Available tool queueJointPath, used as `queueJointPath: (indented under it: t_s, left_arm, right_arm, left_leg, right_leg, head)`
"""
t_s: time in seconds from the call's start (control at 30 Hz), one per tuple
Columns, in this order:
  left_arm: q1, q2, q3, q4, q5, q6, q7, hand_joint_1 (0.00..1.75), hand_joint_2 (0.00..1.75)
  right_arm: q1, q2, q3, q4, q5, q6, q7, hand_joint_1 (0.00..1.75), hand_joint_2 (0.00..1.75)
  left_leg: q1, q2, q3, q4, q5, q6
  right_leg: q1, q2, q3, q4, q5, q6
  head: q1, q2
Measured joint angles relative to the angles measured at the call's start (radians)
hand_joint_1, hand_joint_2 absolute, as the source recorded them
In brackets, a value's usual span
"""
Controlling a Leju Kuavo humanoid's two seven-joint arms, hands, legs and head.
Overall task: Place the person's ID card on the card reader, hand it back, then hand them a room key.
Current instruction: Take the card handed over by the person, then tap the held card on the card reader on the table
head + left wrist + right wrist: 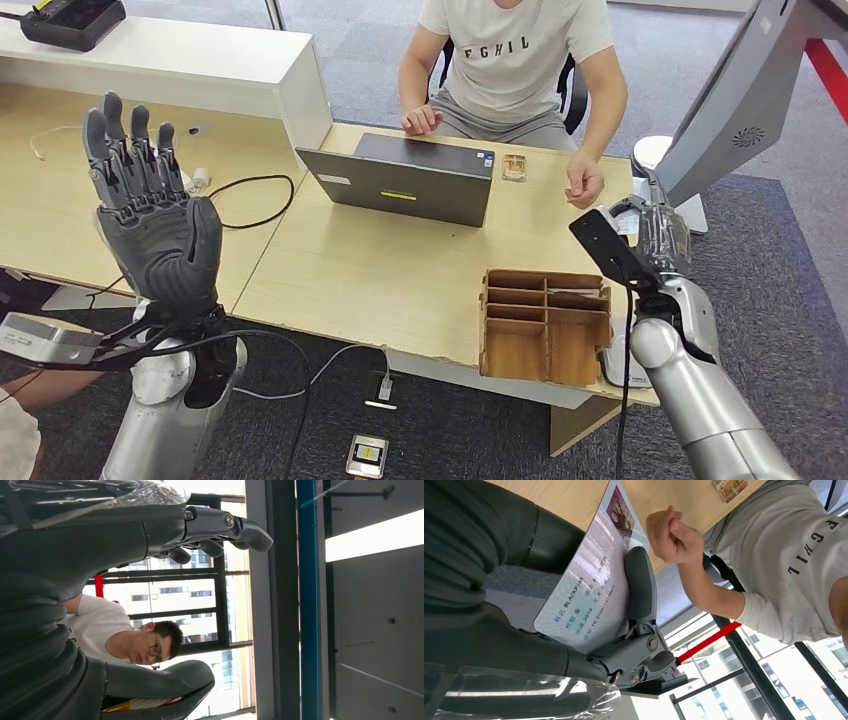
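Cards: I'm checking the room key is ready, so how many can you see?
2: the ID card held in the right hand, and one small card on the desk beside the laptop. More may lie hidden.

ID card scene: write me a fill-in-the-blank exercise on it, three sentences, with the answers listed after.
1. The right hand holds the ID card, with its thumb pressed on the card's ____ face.
2. The left hand is raised with its fingers ____.
3. The wooden organizer stands on the desk nearest the robot's ____ arm.

Missing words: printed; apart; right
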State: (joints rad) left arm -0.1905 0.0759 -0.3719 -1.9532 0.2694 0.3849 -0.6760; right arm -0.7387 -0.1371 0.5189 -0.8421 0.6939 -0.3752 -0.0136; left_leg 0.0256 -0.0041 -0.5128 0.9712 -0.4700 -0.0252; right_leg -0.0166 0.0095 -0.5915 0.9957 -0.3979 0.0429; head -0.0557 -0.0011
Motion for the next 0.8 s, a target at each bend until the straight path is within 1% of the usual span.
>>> queueJointPath:
  t_s: [0.2,0.3,0.33,0.43,0.47,0.63,0.8]
  left_arm:
    - [0.0,0.0,0.0,0.0,0.0,0.001,0.0,0.0,1.75]
    - [0.003,0.0,0.0,-0.001,-0.002,0.006,0.0,0.0,1.75]
    - [0.01,0.0,0.003,-0.003,-0.006,0.013,0.001,0.0,1.75]
    - [0.04,0.003,0.018,-0.02,-0.025,0.038,0.012,0.0,1.75]
    - [0.046,0.004,0.022,-0.026,-0.03,0.043,0.015,0.0,1.75]
    - [0.064,0.006,0.033,-0.047,-0.047,0.06,0.024,0.0,1.75]
    - [0.074,0.008,0.045,-0.067,-0.056,0.074,0.033,0.0,1.75]
  right_arm:
    - [0.002,-0.001,-0.001,-0.003,0.0,0.0,0.0,1.75,1.75]
    - [0.017,-0.016,-0.01,-0.029,-0.003,0.0,0.007,1.75,1.75]
    - [0.042,-0.036,-0.024,-0.067,-0.005,0.001,0.018,1.75,1.75]
    - [0.17,-0.116,-0.091,-0.242,0.001,0.004,0.063,1.75,1.75]
    - [0.204,-0.132,-0.109,-0.285,0.006,0.004,0.072,1.75,1.75]
    - [0.322,-0.171,-0.167,-0.424,0.023,-0.004,0.087,1.75,1.75]
    - [0.432,-0.188,-0.209,-0.542,0.046,-0.038,0.093,1.75,1.75]
  left_leg:
    - [0.0,0.0,0.0,0.0,0.0,0.0]
    - [0.0,0.0,0.0,0.0,0.0,0.0]
    - [0.0,0.0,0.0,0.0,0.0,0.0]
    - [0.0,-0.001,0.0,0.0,0.0,0.0]
    - [0.0,-0.001,0.0,0.0,0.0,0.0]
    - [0.0,-0.001,0.0,0.0,-0.001,0.001]
    - [0.0,0.0,0.0,0.0,-0.001,0.001]
  right_leg:
    - [0.0,0.0,0.0,0.0,0.0,0.0]
    - [0.0,0.0,0.0,0.0,0.0,0.0]
    - [0.0,0.0,0.0,0.0,0.0,0.0]
    - [0.0,-0.001,0.0,0.0,0.0,0.0]
    - [0.0,-0.001,0.0,0.0,0.0,0.0]
    - [0.0,-0.001,0.0,0.0,0.0,0.0]
    - [0.0,-0.001,0.0,0.0,0.0,0.0]
  head:
    - [0.0,0.0]
    - [0.0,0.0]
    - [0.0,0.0]
    - [0.0,0.0]
    - [0.0,0.0]
    - [0.0,0.0]
    - [0.0,0.0]
